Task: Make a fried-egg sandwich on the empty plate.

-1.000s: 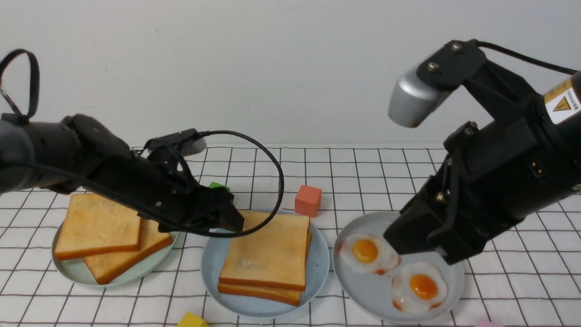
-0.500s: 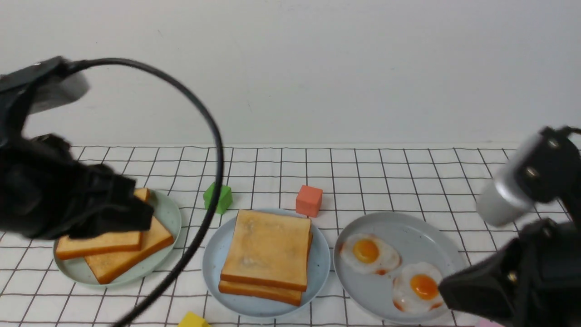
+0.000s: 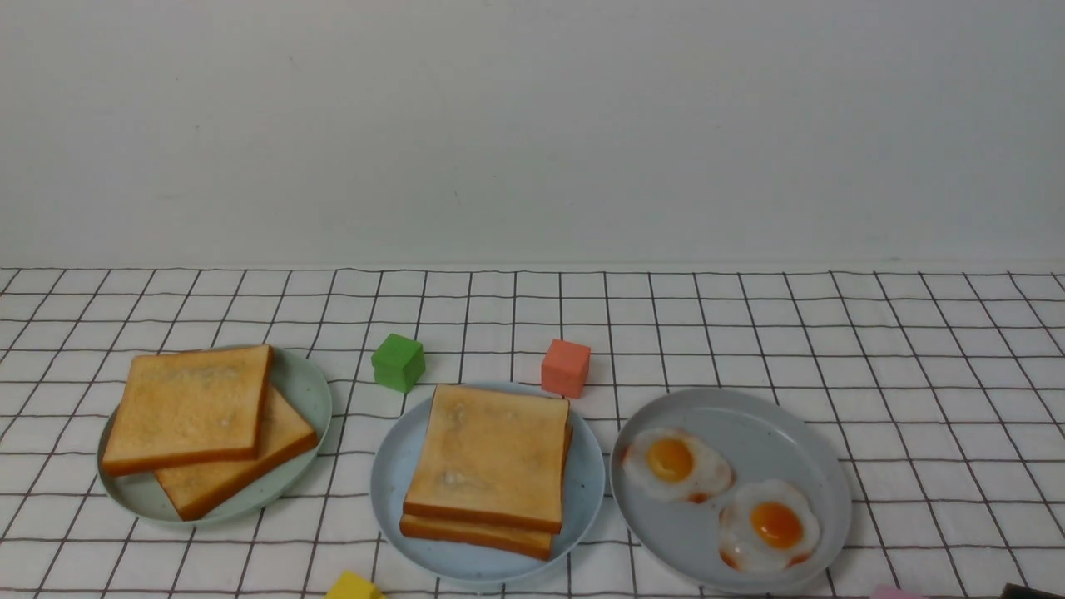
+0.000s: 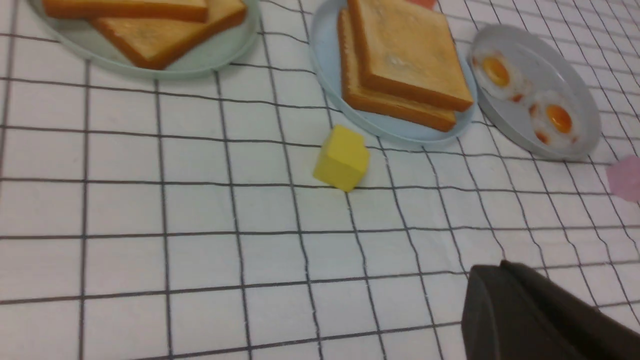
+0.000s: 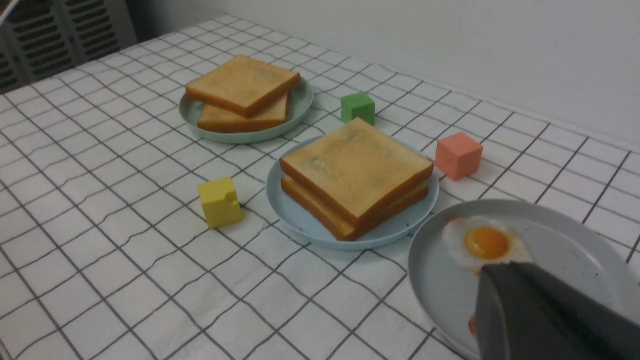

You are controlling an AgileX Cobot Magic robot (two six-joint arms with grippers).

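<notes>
Pale green plate [image 3: 304,391] at the counter's [image 3: 915,349] left carries two overlapping toast slices [image 3: 190,406]. A green cube [image 3: 398,362] and an orange cube [image 3: 566,367] sit behind the light blue plate [image 3: 391,474] at centre, which holds the fried-egg sandwich [image 3: 491,466]; no egg shows between its slices. Grey plate [image 3: 749,416] at right holds two fried eggs [image 3: 676,462]. Left hand [image 4: 530,315] and right hand [image 5: 540,310] each have their fingers together, holding nothing.
</notes>
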